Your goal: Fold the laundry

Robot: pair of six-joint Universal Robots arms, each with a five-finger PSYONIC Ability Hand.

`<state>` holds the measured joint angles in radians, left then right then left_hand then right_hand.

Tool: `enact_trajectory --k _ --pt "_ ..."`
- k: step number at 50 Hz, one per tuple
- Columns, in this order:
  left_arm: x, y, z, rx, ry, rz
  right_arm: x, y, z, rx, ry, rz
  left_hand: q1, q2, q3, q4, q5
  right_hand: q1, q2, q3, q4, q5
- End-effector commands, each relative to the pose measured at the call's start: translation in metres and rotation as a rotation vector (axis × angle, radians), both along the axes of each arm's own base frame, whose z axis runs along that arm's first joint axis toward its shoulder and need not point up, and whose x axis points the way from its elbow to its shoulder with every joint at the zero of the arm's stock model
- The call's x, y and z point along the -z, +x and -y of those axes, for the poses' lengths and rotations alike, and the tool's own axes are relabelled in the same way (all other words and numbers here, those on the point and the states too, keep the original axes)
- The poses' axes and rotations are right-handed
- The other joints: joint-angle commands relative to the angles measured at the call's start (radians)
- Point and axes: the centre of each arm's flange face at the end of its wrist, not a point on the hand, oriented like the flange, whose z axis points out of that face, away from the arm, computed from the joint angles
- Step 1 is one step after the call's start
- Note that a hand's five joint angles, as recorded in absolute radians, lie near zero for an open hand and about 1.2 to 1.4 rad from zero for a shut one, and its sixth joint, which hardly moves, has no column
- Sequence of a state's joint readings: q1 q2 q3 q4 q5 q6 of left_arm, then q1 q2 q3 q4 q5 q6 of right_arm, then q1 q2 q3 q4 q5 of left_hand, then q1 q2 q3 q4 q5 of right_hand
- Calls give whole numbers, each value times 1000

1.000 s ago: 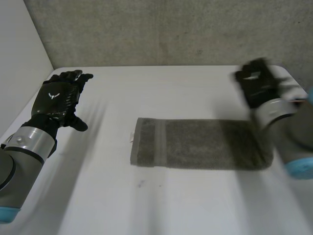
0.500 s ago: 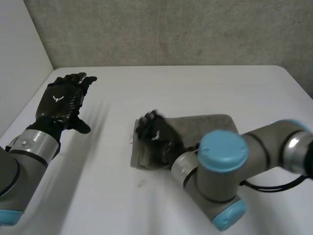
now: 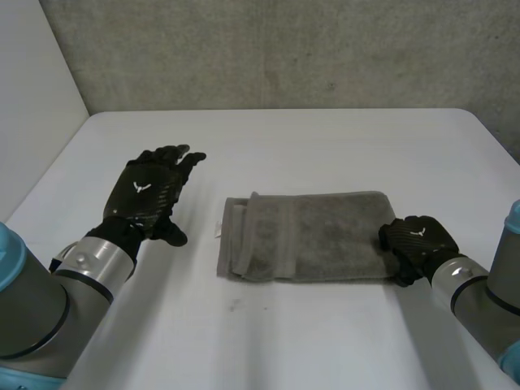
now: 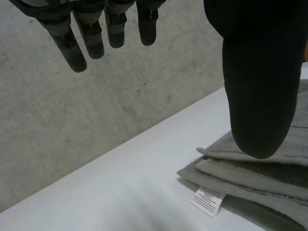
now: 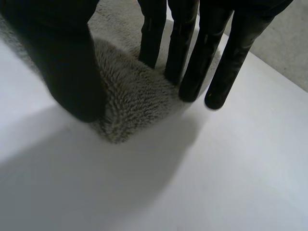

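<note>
Towel (image 3: 313,236), grey and folded, lies on the white worktop (image 3: 325,146), the right hand (image 3: 416,242) laying straight fingers on its end corner while the left hand (image 3: 149,193) hovers spread beside it.

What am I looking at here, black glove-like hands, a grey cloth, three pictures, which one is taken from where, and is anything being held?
This is a two-armed robot at a white table; each arm ends in a black robot hand. The wide picture comes from a camera between and behind the arms, looking down. The other two come from cameras on the wrists, looking along each palm. On the table lies a folded grey towel with a small white label at one end. The left robot hand is open beside that end, holding nothing. The right robot hand is at the opposite end, its straight fingers resting on the towel's corner; it grips nothing.
</note>
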<state>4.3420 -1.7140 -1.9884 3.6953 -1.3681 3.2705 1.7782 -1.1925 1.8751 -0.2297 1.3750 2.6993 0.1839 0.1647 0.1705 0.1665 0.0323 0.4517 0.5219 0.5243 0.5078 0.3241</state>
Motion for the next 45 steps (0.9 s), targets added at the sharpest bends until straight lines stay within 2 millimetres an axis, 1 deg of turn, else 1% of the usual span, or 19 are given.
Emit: enact_trajectory --k 1,5,7,8,10,13,15,16,19,20,22,23,25,31,33,35,39,41,45 --pt "2 -1 -2 4 6 2 0 -11 13 33 -43 -13 -9 10 4 8 -32 945 874 872 888 898" --pt "-1 -1 -3 4 -1 0 -8 -9 21 32 -122 -8 -9 10 4 8 -32 945 874 872 888 898" --pt "-1 0 -3 4 -2 -1 -35 -3 28 17 -249 -5 -9 10 4 8 -32 945 874 872 888 898" --pt "-1 -1 -4 5 -2 -1 -35 -3 28 17 -249 -5 -9 10 4 8 -32 945 874 872 888 898" --pt "-1 -1 -4 5 -2 -1 -62 15 25 -36 -359 -28 -9 10 4 8 -32 945 874 872 888 898" --pt "-2 -1 -4 5 -4 -1 -69 34 19 -89 -398 -35 -9 10 4 8 -32 945 874 872 888 898" --pt "-2 -1 -4 5 -4 -1 -75 84 -8 -233 -461 -54 -9 10 4 8 -32 945 874 872 888 898" --pt "-2 -1 -4 5 -4 -1 -75 84 -9 -234 -461 -54 -9 10 4 8 -32 945 874 872 888 898" --pt "-2 0 -3 2 -4 -1 -66 139 -50 -439 -526 -110 -9 10 4 8 -32 945 874 872 888 898" --pt "-2 0 -3 2 -4 -1 -66 139 -51 -440 -526 -110 -9 10 4 8 -32 945 874 872 888 898" --pt "-2 1 -3 -1 -2 -1 -48 163 -79 -568 -536 -144 -9 10 4 8 -32 945 874 872 888 898" --pt "-2 1 -3 -1 -2 -1 -48 164 -79 -569 -536 -145 -9 10 4 8 -32 945 874 872 888 898" --pt "-2 1 -2 -4 -2 -1 -22 180 -105 -683 -510 -169 -9 10 4 8 -32 945 874 872 888 898" --pt "-2 2 -1 -9 -4 -1 -8 187 -114 -715 -491 -179 -6 14 8 12 -29 928 858 855 872 881" --pt "-3 1 -1 -9 -6 -4 -14 184 -110 -668 -493 -179 29 49 43 47 7 8 -63 -65 -49 -39" --pt "-6 1 -2 -7 -13 -7 -23 182 -107 -632 -499 -166 30 49 43 47 7 -165 -236 -238 -222 -212" --pt "-12 -1 0 -4 -31 -17 -49 173 -98 -537 -494 -84 27 46 40 44 4 -277 -347 -350 -333 -324" --pt "-17 -2 1 -1 -46 -25 -66 157 -77 -425 -451 24 27 46 40 44 4 -277 -347 -350 -333 -324" --pt "-38 -16 3 26 -87 -61 -83 138 -60 -318 -373 144 27 46 40 44 4 -277 -347 -350 -333 -324"
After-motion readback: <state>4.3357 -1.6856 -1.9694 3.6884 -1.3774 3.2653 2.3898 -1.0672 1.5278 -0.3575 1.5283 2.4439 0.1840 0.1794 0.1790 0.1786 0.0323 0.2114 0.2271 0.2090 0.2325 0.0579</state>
